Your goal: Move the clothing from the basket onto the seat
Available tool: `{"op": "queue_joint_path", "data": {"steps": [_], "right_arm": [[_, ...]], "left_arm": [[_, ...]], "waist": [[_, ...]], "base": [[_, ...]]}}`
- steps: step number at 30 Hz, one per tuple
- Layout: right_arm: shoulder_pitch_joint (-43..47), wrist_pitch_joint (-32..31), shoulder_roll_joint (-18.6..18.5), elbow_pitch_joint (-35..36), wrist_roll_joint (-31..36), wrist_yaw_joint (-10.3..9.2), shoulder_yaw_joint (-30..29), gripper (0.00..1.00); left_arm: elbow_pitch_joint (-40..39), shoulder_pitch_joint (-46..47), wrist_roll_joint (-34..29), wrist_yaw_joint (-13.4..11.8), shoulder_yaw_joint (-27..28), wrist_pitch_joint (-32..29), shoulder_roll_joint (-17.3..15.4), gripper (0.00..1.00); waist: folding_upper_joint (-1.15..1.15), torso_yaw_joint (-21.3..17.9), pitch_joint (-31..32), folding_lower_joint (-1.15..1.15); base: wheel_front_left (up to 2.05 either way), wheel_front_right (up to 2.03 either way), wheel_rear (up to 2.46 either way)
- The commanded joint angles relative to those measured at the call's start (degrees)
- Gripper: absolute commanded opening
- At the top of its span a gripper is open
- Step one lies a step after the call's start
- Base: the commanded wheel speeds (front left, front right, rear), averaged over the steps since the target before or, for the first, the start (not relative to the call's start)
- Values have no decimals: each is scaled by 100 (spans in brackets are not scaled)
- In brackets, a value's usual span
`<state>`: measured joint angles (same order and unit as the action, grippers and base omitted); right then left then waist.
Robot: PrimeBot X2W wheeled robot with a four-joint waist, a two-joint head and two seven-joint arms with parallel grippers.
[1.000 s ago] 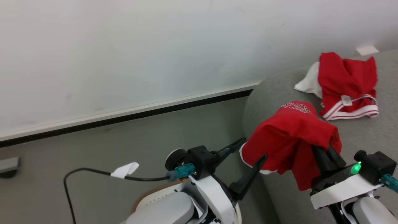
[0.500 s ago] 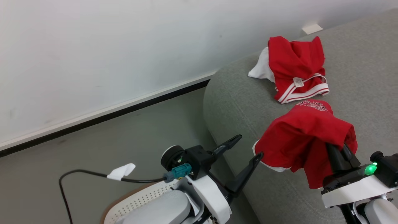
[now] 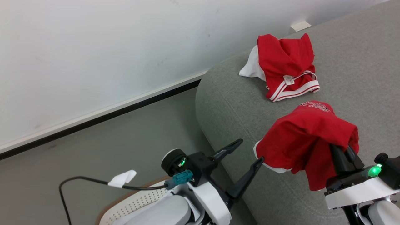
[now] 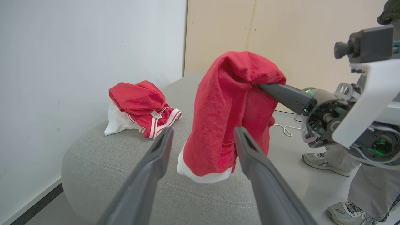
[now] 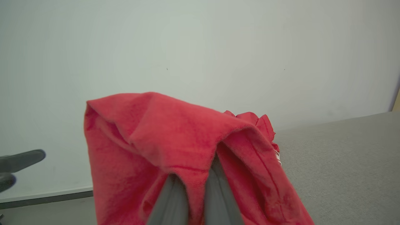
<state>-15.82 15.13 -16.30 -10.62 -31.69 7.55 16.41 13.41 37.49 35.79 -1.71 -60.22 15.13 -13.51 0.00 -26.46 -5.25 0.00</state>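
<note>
Crumpled red sports garment with white hem (image 3: 304, 134): pinched by clenched right gripper (image 3: 342, 153), hanging above light grey fabric sofa (image 3: 231, 103) | white print unreadable | striped red-and-white garment (image 3: 286, 68) on sofa, tag illegible | left gripper (image 3: 251, 151): spread, empty, reaching forward alongside.

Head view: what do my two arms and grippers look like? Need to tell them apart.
Both have white shells over pale grey forearms and two long, dark, tapered fingers. The left gripper carries a teal connector with a black cable bearing a white tag, plus a small green light. The right gripper shows a brighter green light beside a black block.
</note>
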Motion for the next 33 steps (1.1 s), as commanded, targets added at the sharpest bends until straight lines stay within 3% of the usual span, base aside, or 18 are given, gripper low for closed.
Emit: {"op": "queue_joint_path", "data": {"steps": [1,10,18,25,33], "right_arm": [[66,-1,-59,27,41,-13,-34,0],[-52,-1,-337,79,114,-13,-256,0],[-562,-1,-1031,-12,88,-13,-376,0],[-1266,-1,-1636,-396,-29,-13,-718,0],[-2035,-1,-2189,-1314,45,-13,-1165,0]], "left_arm": [[30,-99,-89,33,19,1,1,100],[-47,-143,-208,89,153,1,66,100],[-105,-109,-387,129,252,2,-12,100],[-145,140,-512,114,239,-94,-112,100],[-266,472,-605,75,261,-241,-160,100]], "waist": [[0,59,-9,0],[0,319,-86,0],[0,535,-368,0],[0,753,-930,0],[0,1062,-1727,0]], "base": [[0,0,0],[0,0,0],[0,0,0],[0,0,0],[0,0,0]]}}
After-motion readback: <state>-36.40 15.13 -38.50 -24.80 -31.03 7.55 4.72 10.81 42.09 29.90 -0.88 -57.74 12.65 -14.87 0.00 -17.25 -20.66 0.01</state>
